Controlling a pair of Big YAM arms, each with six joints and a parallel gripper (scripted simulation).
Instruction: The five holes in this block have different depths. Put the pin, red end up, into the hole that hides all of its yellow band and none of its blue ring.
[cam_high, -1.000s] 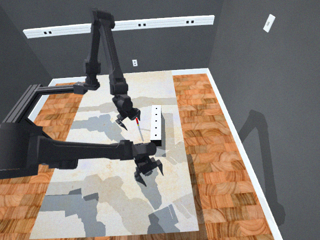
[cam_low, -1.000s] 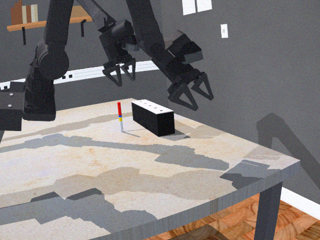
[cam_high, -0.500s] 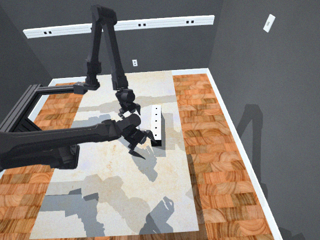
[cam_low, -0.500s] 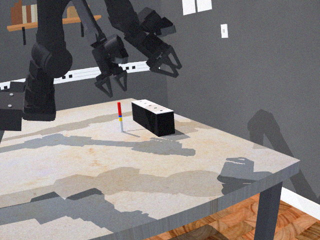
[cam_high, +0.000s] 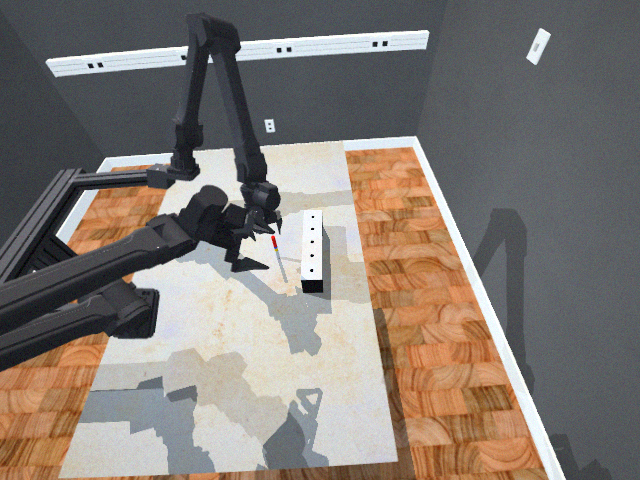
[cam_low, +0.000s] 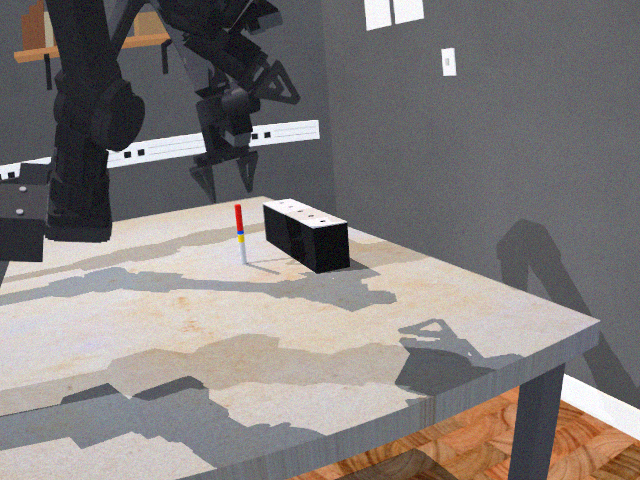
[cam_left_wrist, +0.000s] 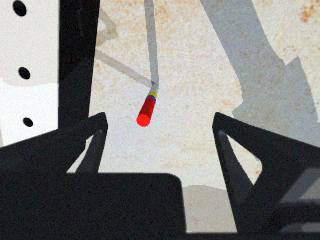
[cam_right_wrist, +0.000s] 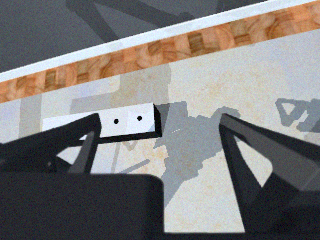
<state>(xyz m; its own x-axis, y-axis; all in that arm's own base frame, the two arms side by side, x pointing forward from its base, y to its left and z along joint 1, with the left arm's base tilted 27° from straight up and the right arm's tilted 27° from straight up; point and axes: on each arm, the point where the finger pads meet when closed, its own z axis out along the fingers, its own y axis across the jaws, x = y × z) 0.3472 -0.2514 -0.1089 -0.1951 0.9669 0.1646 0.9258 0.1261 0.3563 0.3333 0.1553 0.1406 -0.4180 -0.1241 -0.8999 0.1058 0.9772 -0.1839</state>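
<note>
The pin (cam_high: 281, 265) (cam_low: 239, 219) (cam_left_wrist: 148, 107) stands about upright on the table, red end up. Its blue ring lies just below the red part, with the yellow band under that and a pale lower end. The block (cam_high: 317, 249) (cam_low: 331, 248) (cam_left_wrist: 40, 45) (cam_right_wrist: 128, 125) has a white top with a row of dark holes; their depths cannot be seen. My left gripper (cam_high: 266, 236) (cam_low: 232, 196) (cam_left_wrist: 160, 119) is open, pointing down above the pin, with the red end seen between its fingertips, nearer one finger. My right gripper (cam_high: 271, 250) (cam_right_wrist: 160, 120) is open and empty, raised and tilted.
In the top view the two grippers are close together, partly overlapping in the picture. The block stands a short way from the pin. Arm shadows cross the pale table top (cam_high: 217, 310) (cam_low: 170, 315). Dark walls rise beyond the table.
</note>
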